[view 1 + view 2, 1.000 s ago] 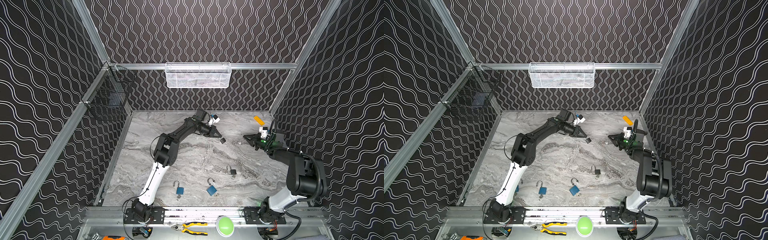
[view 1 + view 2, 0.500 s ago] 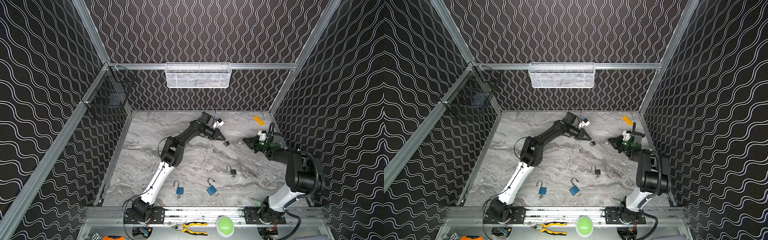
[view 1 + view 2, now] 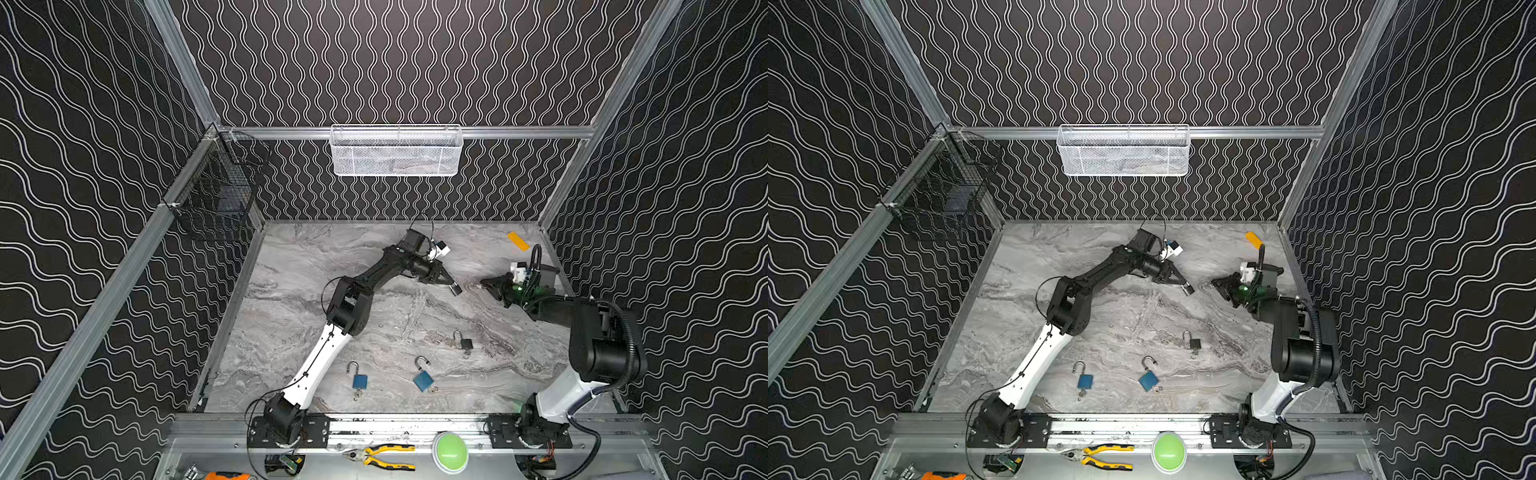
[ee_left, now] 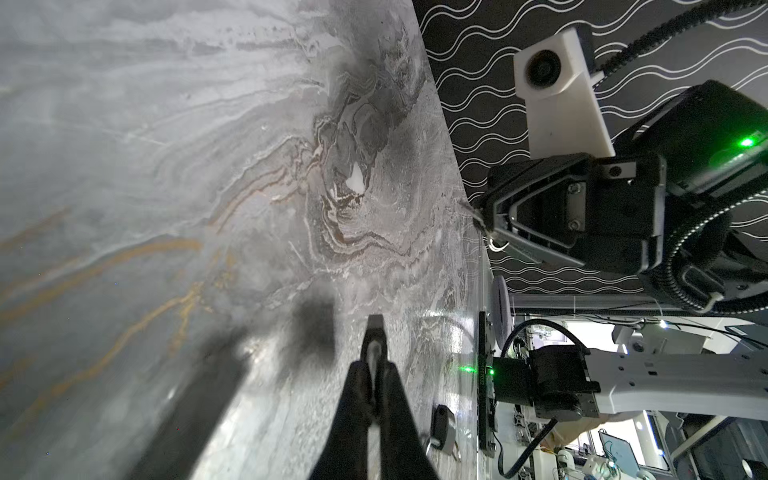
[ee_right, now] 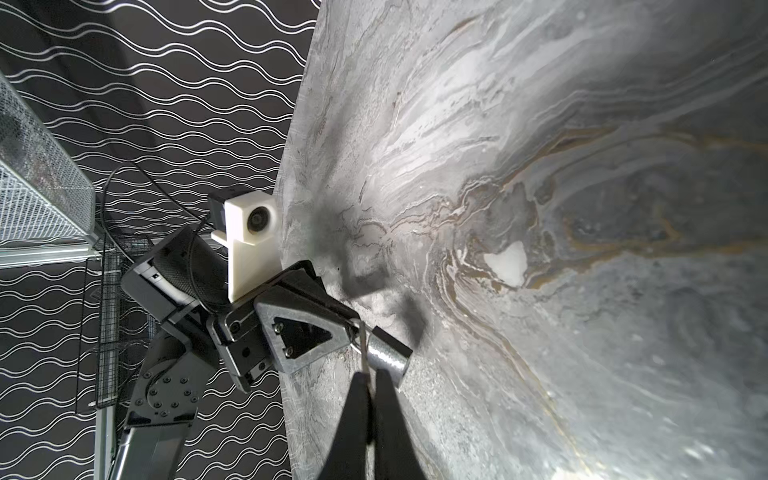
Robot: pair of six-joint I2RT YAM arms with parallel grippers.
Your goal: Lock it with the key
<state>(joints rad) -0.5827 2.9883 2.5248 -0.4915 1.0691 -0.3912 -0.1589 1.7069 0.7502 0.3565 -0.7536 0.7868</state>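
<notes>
- The left end effector [image 3: 451, 286], pinching a small black padlock [image 5: 386, 353], is now closer to the right end effector [image 3: 485, 283].
- The right end effector stays pressed on a key [image 5: 363, 353].

You've got the left gripper [image 3: 451, 285] over the far middle of the table [image 3: 291, 266], with the held padlock [image 3: 457, 289] at its tips. The right gripper [image 3: 484, 284] sits just to its right, facing it, key [image 5: 363, 353] at its tips. Key and held padlock are near; contact unclear. Nearer you on the table: small lock [image 3: 464, 343], and in front of it, to its left, the middle lock [image 3: 423, 379] and left lock [image 3: 359, 380] side by side. Tab [image 3: 518, 241] in the far right corner. Mesh basket [image 3: 397, 151] on the back rail, wire basket [image 3: 216, 199] on the left wall. Pliers [image 3: 384, 455] and button [image 3: 450, 452] on the front ledge.
</notes>
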